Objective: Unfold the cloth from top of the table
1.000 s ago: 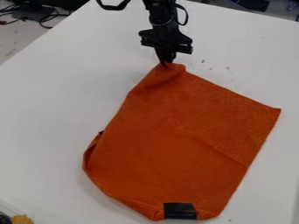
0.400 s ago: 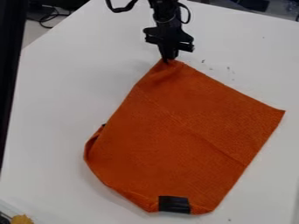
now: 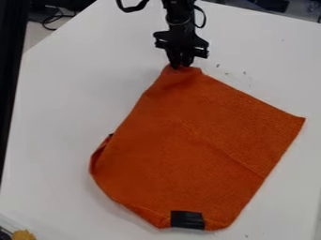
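The gripper (image 3: 180,64) is at the cloth's top corner, its jaws right against the fabric; whether they pinch it or stand apart there, I cannot tell. The cloth (image 3: 188,140) spreads over the table (image 3: 63,93) from the jaws down and out to the right. The step in hand looks like the late part of the opening-out, with this corner drawn out. Next, I judge, the jaws should leave the corner cleanly, without dragging it, then go for the rolled edge (image 3: 98,157) down and left of them.

The cloth is orange, matte and finely ribbed, likely soft and floppy. It puckers just under the jaws, while a faint crease slants across the middle. Far below them, a smooth black patch (image 3: 187,220) sits at the blunt bottom edge.
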Robot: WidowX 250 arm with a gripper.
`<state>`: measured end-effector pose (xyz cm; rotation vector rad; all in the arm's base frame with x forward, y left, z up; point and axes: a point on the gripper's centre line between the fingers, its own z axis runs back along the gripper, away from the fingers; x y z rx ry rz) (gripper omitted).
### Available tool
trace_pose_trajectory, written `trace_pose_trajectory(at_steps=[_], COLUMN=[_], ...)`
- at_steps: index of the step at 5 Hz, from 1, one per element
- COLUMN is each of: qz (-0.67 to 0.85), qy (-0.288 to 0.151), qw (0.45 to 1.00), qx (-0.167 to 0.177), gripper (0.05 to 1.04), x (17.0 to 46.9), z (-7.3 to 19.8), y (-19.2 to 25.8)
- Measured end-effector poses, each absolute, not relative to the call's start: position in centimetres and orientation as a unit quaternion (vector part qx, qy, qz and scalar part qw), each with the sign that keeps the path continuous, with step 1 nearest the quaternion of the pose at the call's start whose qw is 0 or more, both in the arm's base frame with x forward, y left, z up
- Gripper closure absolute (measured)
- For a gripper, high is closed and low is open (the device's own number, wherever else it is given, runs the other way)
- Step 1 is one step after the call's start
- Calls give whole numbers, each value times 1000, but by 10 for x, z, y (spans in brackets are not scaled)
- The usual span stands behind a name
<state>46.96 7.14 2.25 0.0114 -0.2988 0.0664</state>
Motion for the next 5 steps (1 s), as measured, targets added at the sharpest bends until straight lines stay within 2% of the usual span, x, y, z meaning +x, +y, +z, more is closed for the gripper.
trace_pose_trajectory(at_steps=[1, 2, 3, 4, 5], qz=[33, 30, 26, 31, 44], qy=[-156, -160, -170, -172, -159], qw=[987, 984, 982, 981, 984], qx=[28, 68, 83, 82, 66], gripper=[328, 96, 83, 83, 83], x=[467, 465, 462, 456, 446], z=[48, 71, 89, 104, 111], y=[63, 55, 40, 25, 0])
